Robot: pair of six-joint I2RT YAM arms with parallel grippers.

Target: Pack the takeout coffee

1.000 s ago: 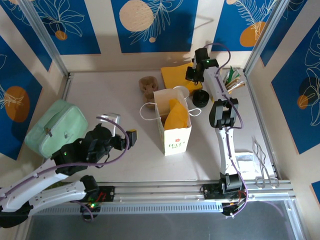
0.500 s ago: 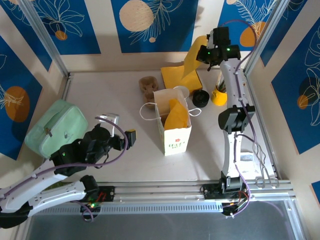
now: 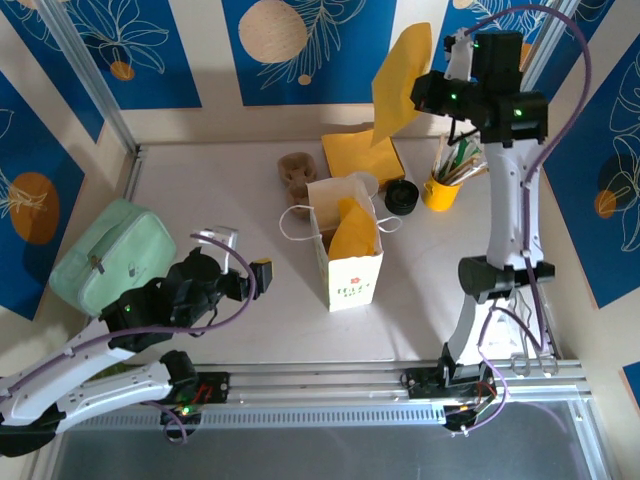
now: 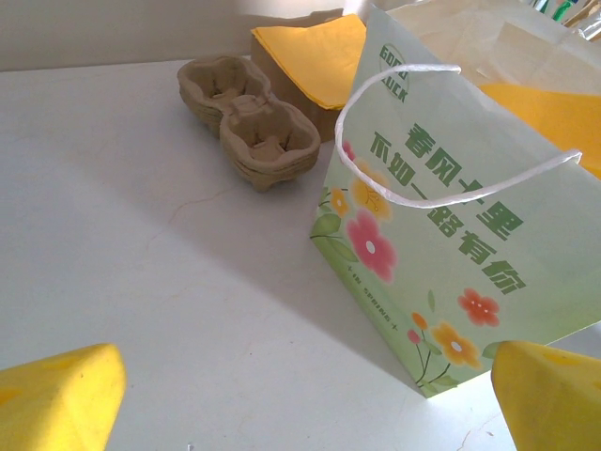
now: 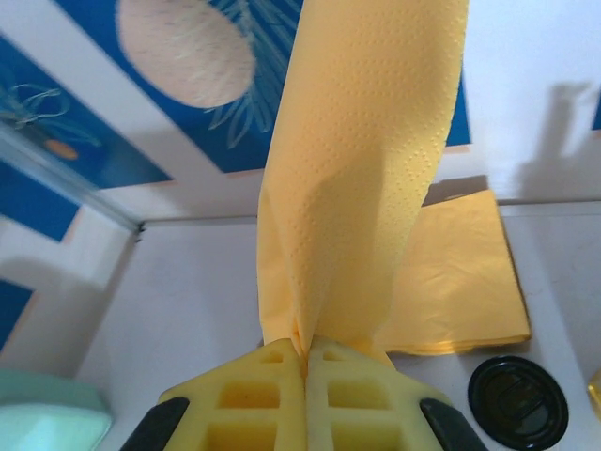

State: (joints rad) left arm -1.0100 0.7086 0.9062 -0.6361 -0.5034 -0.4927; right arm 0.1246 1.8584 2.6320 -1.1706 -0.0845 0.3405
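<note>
The takeout coffee (image 3: 401, 196) stands on the table behind the white paper bag (image 3: 347, 262), its black lid (image 5: 518, 401) facing up. My right gripper (image 5: 305, 352) is shut on a yellow napkin (image 5: 366, 160) that hangs in the air. In the top view the right gripper (image 3: 422, 95) is raised high over the back of the table, above the napkin stack (image 3: 358, 155) and behind the cup. The left gripper (image 4: 300, 413) is open with nothing between its fingers, well above the table to the left of the bag (image 4: 451, 225).
A brown cup carrier (image 3: 297, 172) lies left of the napkin stack. A yellow cup with straws and sticks (image 3: 442, 188) stands right of the coffee. Another yellow napkin (image 3: 352, 230) sticks out of the bag. A green pouch (image 3: 100, 255) lies far left, metal tongs (image 3: 525, 330) near right.
The right arm has risen and swung back and to the right, lifting the yellow napkin off the stack into the air. The left arm has not moved.
</note>
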